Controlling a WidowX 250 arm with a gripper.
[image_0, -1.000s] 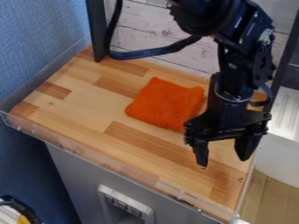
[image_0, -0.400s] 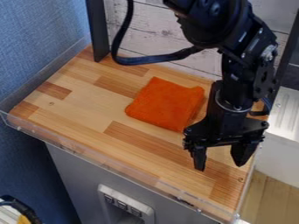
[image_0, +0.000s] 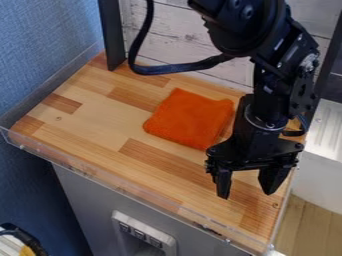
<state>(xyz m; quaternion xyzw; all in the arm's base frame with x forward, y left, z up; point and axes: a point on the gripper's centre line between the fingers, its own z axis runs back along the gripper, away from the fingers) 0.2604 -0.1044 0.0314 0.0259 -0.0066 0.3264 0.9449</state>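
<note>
Countertop (image_0: 93, 132) in front of you is a butcher-block slab of pale and reddish-brown wooden strips, wider than it is deep, with a clear, thin plastic lip (image_0: 127, 189) along its front edge. Behind it you have whitewashed boards (image_0: 177, 37) with dark, streaky grain, and to the left a blue wall (image_0: 43, 45) with a woven-looking texture. Your black, angular arm (image_0: 267, 85) comes down from the top, a thick dark cable (image_0: 177, 68) looping beside it. On the wood, toward the back and middle, lies an orange cloth (image_0: 190, 119), soft, fuzzy and folded into a flat, rounded square. Your gripper (image_0: 246, 192) hangs over the right front part of the counter, its two tapered fingers spread apart with nothing between them.
</note>
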